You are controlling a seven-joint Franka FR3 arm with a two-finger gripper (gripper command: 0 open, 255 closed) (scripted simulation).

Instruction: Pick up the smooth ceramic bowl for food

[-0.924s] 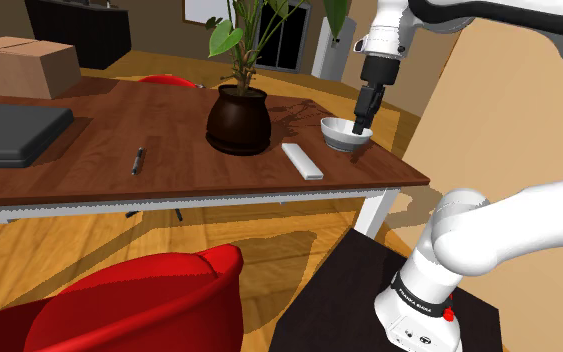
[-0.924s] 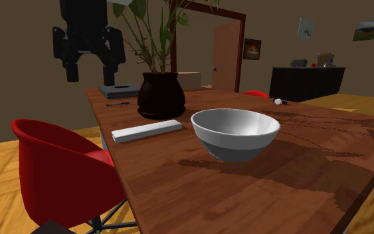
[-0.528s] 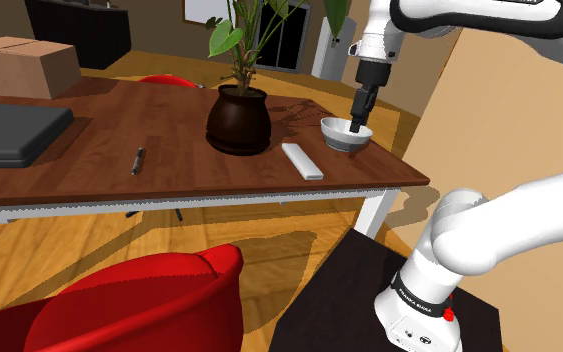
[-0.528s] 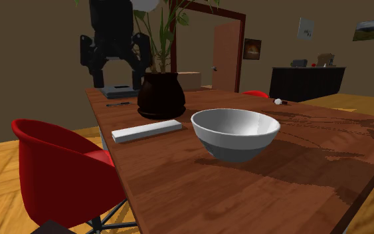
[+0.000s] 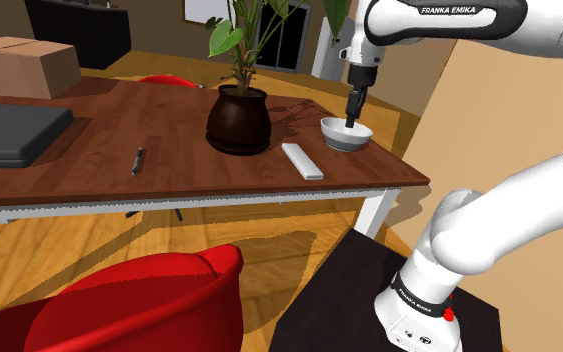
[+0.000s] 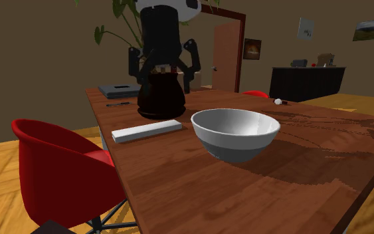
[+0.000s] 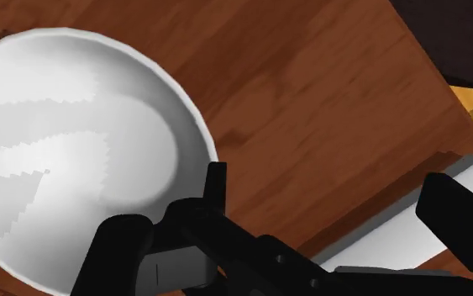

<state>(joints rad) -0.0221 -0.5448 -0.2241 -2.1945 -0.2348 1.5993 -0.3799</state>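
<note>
- gripper [image 6: 163,70] is wide open, the two black fingers [image 7: 115,251] splayed well apart, nothing between them being gripped
- it hangs pointing down over the white bowl [image 5: 347,135]; in the wrist view one finger is over the bowl's inside near the rim and the other is out over the white flat bar [image 7: 411,231], so the rim runs between them, can't see any contact
- bowl sits upright on the wooden table [image 5: 89,185], close to the edge at the shoulder view's right, near that end's front corner
- white flat bar lies just beside the bowl, toward the front edge
- dark plant pot [image 5: 238,120] stands near the bowl, further in from that edge
- pen [image 5: 137,160] lies mid-table; cardboard box [image 5: 19,62] sits at the far end
</note>
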